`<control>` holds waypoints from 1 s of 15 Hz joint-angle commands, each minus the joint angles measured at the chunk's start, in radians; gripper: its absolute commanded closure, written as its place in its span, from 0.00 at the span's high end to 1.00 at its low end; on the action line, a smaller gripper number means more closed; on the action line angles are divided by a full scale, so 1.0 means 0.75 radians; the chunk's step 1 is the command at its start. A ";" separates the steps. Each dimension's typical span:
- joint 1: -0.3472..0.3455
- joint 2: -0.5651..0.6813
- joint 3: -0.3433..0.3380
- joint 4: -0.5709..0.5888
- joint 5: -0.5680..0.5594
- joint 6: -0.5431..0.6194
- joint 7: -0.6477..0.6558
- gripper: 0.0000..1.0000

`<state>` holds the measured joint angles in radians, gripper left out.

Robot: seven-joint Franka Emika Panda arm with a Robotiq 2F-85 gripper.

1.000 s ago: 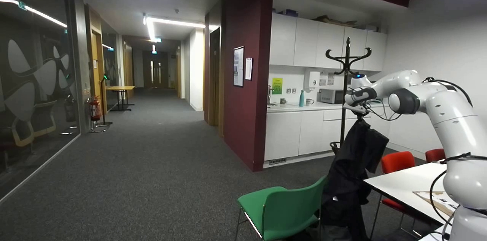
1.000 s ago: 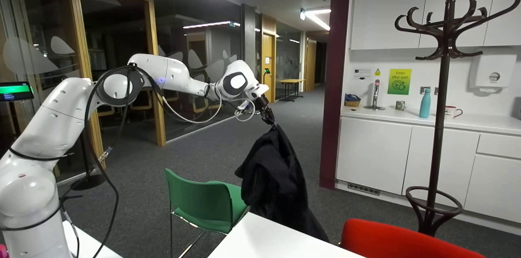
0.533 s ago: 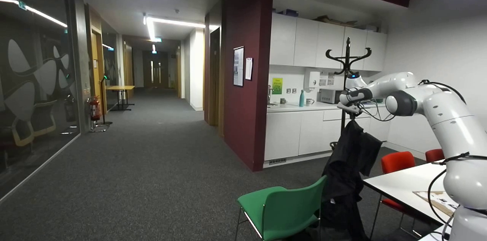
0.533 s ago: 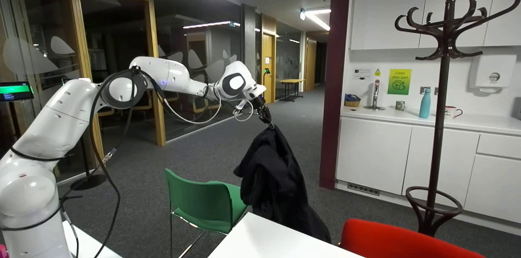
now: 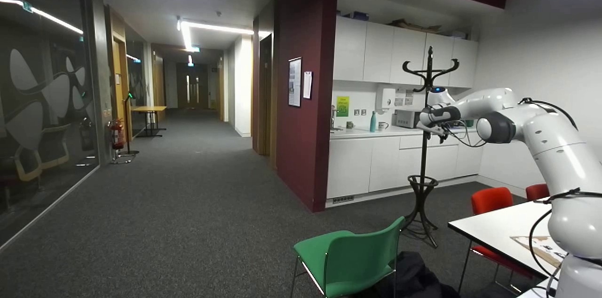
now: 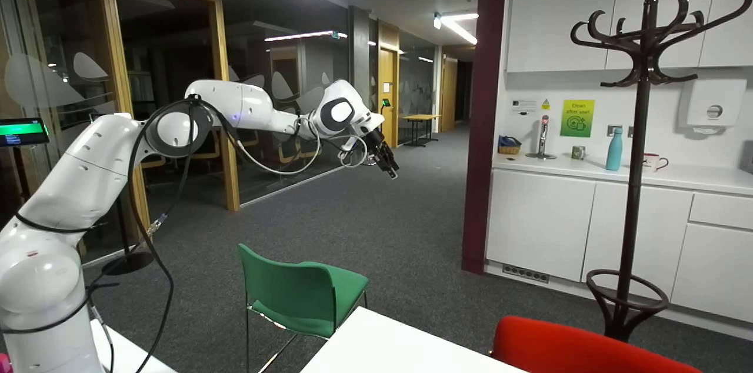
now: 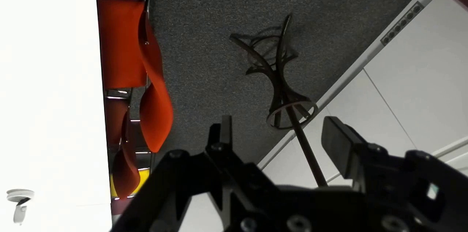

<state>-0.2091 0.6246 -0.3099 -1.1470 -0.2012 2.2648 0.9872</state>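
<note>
My gripper (image 7: 278, 129) stands open in mid-air, with nothing between its fingers. In both exterior views the gripper (image 6: 393, 172) points downward, high above the floor. A black jacket (image 5: 414, 275) lies crumpled on the floor beside the green chair (image 5: 362, 260), well below the gripper. In the other outside angle the jacket is out of sight. A dark wooden coat stand (image 6: 638, 149) rises upright, bare of garments. Through the gap between the fingers, the wrist view shows the pole and lower ring of the coat stand (image 7: 304, 148) in the background, apart from the gripper.
A white table (image 6: 382, 343) occupies the front, with red chairs (image 7: 157, 111) along it. Behind the coat stand runs a kitchen counter (image 6: 547, 162) bearing a turquoise bottle (image 6: 614, 150) and mugs. A maroon wall (image 5: 301, 147) ends beside the cabinets.
The jacket hung from my shut gripper half a second ago. Now the jaws have opened and it has dropped to the floor. The arm moved slightly beforehand and has since nearly held its place.
</note>
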 commanded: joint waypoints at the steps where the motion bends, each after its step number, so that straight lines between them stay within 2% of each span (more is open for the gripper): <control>1: 0.006 -0.027 0.019 0.000 0.007 -0.003 -0.036 0.99; 7: 0.044 -0.185 0.143 -0.150 0.025 0.071 -0.264 1.00; 11: 0.063 -0.300 0.245 -0.238 0.038 0.038 -0.398 1.00; 15: 0.074 -0.455 0.348 -0.408 0.069 -0.024 -0.517 1.00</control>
<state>-0.1543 0.4169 -0.0943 -1.2964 -0.1910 2.2757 0.6923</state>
